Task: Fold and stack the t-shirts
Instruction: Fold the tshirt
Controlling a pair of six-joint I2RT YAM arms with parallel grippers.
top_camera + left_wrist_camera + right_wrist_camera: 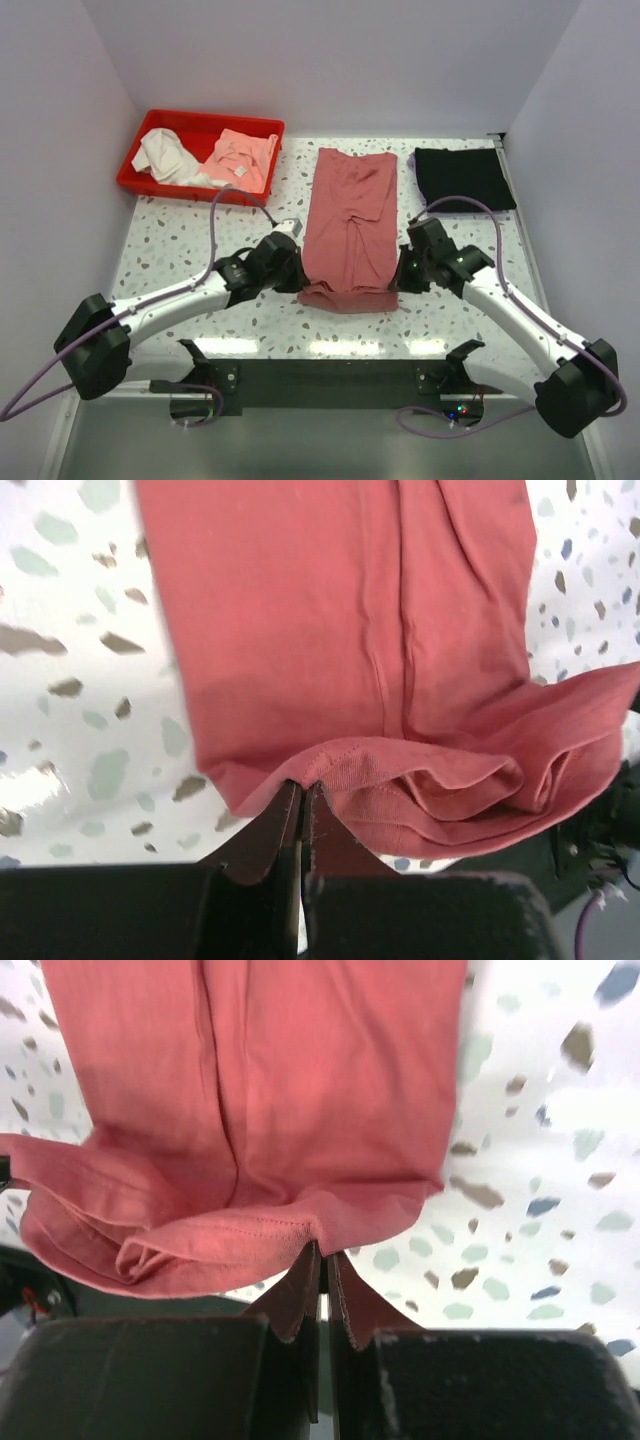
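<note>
The rose-red t-shirt [350, 225] lies as a long narrow strip down the middle of the table, its near hem bunched and raised. My left gripper [297, 281] is shut on the hem's left corner; the left wrist view shows the red t-shirt [340, 640] pinched at the tips of that left gripper [303, 785]. On the hem's right corner my right gripper [398, 277] is shut, and the right wrist view has the cloth [260, 1090] caught in the right gripper [325, 1252]. The black t-shirt [463, 177] lies folded at the far right.
A red bin [160, 185] at the far left holds white and pink garments [238, 158]. The speckled tabletop [180, 240] is bounded by white walls on three sides. The arm bases sit on a dark bar [330, 378] at the near edge.
</note>
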